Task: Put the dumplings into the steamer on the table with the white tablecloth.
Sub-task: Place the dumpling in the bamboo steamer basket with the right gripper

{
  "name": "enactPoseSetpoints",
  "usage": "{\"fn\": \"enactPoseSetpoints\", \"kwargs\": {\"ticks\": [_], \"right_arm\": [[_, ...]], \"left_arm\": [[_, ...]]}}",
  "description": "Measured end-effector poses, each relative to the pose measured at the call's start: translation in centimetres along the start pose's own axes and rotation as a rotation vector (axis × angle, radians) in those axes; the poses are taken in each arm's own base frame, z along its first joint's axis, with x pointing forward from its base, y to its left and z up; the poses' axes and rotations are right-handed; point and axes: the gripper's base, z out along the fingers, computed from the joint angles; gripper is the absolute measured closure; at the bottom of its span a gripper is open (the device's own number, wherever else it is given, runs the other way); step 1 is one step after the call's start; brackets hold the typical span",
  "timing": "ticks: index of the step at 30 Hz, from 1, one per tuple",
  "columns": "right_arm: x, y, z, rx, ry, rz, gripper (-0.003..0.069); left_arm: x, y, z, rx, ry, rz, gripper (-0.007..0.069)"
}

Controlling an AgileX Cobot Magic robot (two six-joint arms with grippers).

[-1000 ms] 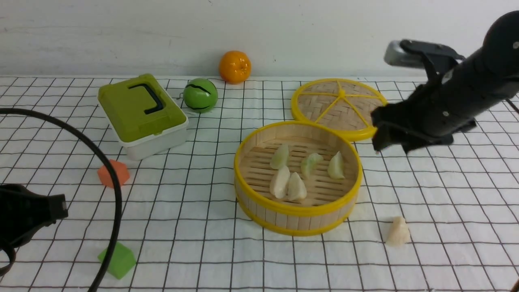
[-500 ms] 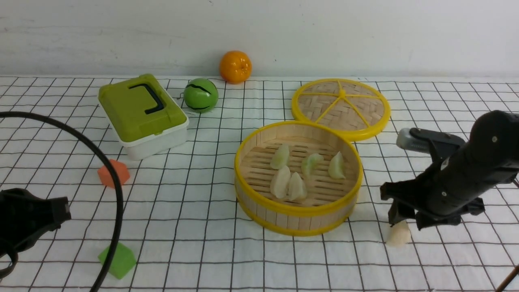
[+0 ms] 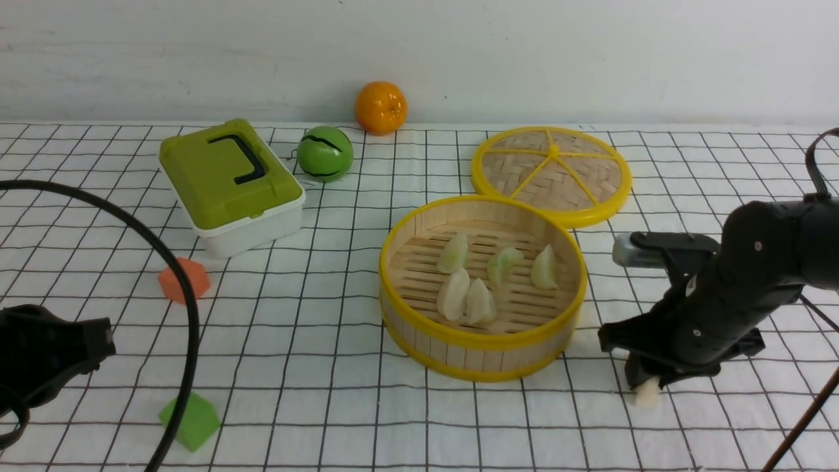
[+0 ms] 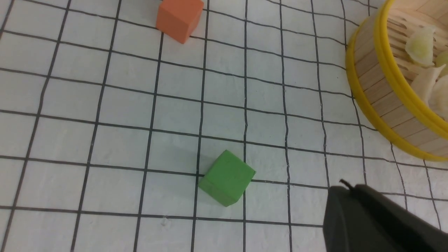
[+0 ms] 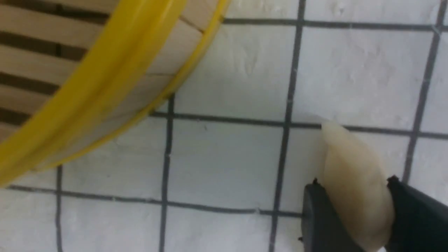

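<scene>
A: Right pincer [image 3: 645, 388] state?
B: Down on the bench [image 3: 406, 432], tips pressed against both sides of the cream dumpling [image 5: 353, 185], gripping it on the white tablecloth [image 3: 721, 426].
A: Left pincer [image 4: 371, 217]?
B: Closed, holds nothing. Green cube [image 4: 226, 177] just beside it, orange cube [image 4: 179, 18] farther off.
A: Steamer [image 3: 482, 341]?
B: Just left of the right pincer, beside it, not touching. Five dumplings [image 3: 498, 265] inside on the slats: three pale green at the back, two cream in front, touching each other.
A: Beyond that?
B: Woven lid [image 3: 550, 172] lies flat behind the steamer. Green-lidded box [image 3: 229, 183] far left, green ball [image 3: 324, 154] by it, orange [image 3: 380, 107] at the wall.
</scene>
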Motion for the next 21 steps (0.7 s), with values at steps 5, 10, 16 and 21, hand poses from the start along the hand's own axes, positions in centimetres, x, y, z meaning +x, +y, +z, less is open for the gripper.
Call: {"fn": "enactPoseSetpoints", "kwargs": {"ticks": [5,10,16,21], "right_arm": [[-1.6,0.9,-4.3,-0.025,-0.059,-0.042,0.0431],[-4.3,4.7,-9.2,-0.127,-0.242,-0.133,0.0431],[-5.1,9.9,-6.5,-0.192,-0.245,-0.239,0.0431],[-5.3,10.3,-1.0,-0.168,-0.135,-0.189,0.0431]], "left_arm": [[0.0,0.0,0.0,0.002,0.000,-0.002,0.0624],[0.0,-0.1,0.0,0.006,0.000,-0.008,0.0623],[0.0,-0.1,0.0,0.006,0.000,-0.010,0.0618],[0.0,-0.1,0.0,0.006,0.000,-0.010,0.0617]]}}
